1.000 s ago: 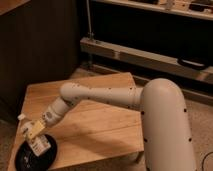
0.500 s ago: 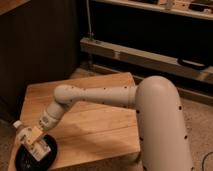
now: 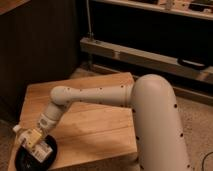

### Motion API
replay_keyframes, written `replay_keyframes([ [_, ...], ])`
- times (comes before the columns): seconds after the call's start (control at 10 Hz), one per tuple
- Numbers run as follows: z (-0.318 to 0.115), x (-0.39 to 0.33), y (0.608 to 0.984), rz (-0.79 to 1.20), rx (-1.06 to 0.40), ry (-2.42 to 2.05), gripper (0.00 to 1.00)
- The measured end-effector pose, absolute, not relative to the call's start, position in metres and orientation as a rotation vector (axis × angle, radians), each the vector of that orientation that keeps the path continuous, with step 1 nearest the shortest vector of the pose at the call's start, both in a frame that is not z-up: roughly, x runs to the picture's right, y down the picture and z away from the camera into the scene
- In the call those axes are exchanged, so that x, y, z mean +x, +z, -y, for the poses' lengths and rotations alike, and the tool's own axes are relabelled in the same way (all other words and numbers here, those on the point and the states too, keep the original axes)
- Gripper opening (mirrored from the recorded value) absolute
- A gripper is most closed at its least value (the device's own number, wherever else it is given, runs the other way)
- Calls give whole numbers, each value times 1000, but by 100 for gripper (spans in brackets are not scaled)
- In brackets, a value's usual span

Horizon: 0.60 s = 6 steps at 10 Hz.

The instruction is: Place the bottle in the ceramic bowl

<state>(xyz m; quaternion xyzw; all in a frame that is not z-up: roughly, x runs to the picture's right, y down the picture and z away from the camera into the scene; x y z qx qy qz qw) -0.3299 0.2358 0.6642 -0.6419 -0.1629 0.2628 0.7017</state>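
Note:
The black glossy ceramic bowl sits at the front left corner of the wooden table. The small white bottle with a pale yellowish label lies tilted, cap toward the upper left, low over the bowl's inside. My gripper is at the end of the white arm, right over the bowl, open at the bottle. Whether the bottle touches the bowl's bottom I cannot tell.
A dark cabinet wall stands behind the table on the left. A metal rail and shelving run across the back. The speckled floor shows on the right. My arm's large white body covers the table's right side.
The arm has moved only a little, and the gripper has opened.

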Motion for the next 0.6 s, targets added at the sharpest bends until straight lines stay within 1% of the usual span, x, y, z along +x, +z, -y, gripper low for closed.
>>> replay_keyframes([
  [0.6,-235,-329,665,365,-1427,587,80],
])
